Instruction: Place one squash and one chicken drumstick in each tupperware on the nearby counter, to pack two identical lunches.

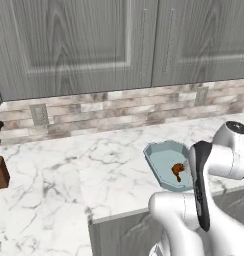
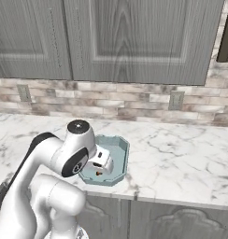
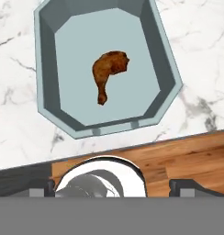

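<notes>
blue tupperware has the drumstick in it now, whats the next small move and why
Probably lift the hand straight up and clear of the blue tupperware. The small reddish drumstick lies loose on its floor and the jaws stand open above it, holding nothing. No squash lies in the container yet, so the arm likely needs to go and fetch one.

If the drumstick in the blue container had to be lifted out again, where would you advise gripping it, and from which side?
I would grip the chicken drumstick across its plump meaty end, not the thin bone tip, which looks likelier to slip. Come straight down from above: it lies flat on the floor of the tupperware, apart from the raised walls, which block a sideways approach. The hand is open above it.
</notes>
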